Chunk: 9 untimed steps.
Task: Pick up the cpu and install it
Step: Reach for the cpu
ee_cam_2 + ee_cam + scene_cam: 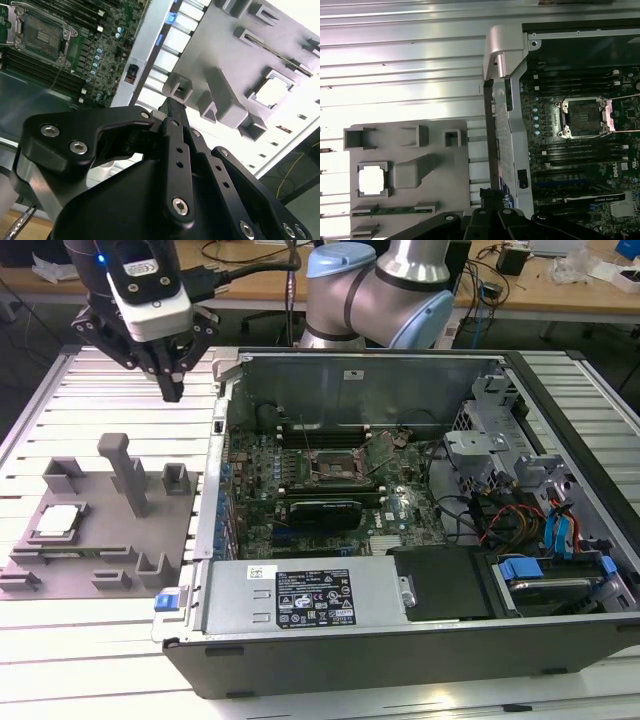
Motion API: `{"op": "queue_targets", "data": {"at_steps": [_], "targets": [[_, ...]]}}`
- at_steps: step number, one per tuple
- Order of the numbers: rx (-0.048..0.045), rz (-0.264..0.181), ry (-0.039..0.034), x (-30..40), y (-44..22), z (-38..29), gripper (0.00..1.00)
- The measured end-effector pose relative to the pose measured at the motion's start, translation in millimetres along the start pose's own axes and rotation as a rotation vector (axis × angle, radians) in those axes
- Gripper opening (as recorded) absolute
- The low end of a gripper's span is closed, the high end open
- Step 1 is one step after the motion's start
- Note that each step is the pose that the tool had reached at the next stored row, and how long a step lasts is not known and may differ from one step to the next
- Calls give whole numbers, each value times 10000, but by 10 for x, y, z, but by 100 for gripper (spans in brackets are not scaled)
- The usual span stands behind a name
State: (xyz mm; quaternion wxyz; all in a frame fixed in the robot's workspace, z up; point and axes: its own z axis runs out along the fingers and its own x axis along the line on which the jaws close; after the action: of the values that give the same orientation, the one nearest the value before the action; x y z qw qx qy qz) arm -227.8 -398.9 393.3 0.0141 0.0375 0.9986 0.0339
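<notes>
The cpu (pixel 57 521) is a small silvery square chip lying flat in a recess of the grey holder tray (pixel 150 530), at the exterior view's left. It also shows in both wrist views, cpu (pixel 274 91) and cpu (pixel 372 180). My gripper (pixel 172 390) hangs above the slatted table behind the tray, well apart from the chip, fingers pointing down. Its dark fingers (pixel 172 112) meet at the tip, shut with nothing between them. The open motherboard socket (pixel 330 465) sits inside the case, socket (pixel 583 117).
The open computer case (pixel 300 625) takes up the middle and the exterior view's right, with cables and drive bays (pixel 560 530). A tall grey post (pixel 125 470) and several blocks rise from the tray. A memory stick (pixel 390 210) lies in a tray slot. The arm's base (pixel 380 290) stands behind the case.
</notes>
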Motion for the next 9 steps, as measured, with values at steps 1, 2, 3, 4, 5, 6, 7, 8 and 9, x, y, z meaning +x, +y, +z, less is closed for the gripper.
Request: {"op": "queue_targets", "data": {"at_steps": [1,2,3,4,5,6,7,8,9], "targets": [[-3,0,-3,28,-2,0,11],[-6,0,-4,49,-3,-1,11],[-9,1,-6,72,-5,-2,11],[-11,1,-8,91,-7,-2,11],[-14,1,-10,114,-8,-3,11],[-15,1,-11,135,-10,-4,11],[-18,0,-15,166,-12,-4,11],[-20,-1,-18,196,-15,-5,11],[-19,-1,-19,217,-16,-6,11]]}}
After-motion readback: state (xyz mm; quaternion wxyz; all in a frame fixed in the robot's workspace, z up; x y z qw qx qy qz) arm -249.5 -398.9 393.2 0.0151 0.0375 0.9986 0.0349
